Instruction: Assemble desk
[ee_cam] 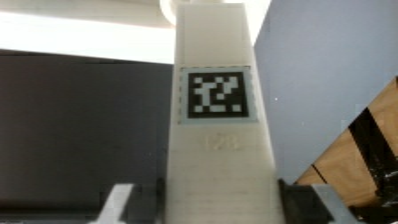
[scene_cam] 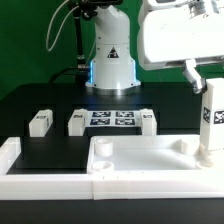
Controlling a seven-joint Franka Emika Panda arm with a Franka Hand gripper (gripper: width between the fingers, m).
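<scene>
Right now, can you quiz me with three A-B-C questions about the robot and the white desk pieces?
1. Where is the leg block that the gripper holds?
A. on the floor
B. inside a box
C. at the panel's corner on the exterior view's right

2. How many other leg blocks lie on the black table?
A. one
B. three
C. six

3. How does the held leg block stand?
A. upright
B. flat on its side
C. snapped in two

Answers:
1. C, the gripper has it right at that corner of the panel.
2. B, three lie there.
3. A, its long side points straight up in both views.
</scene>
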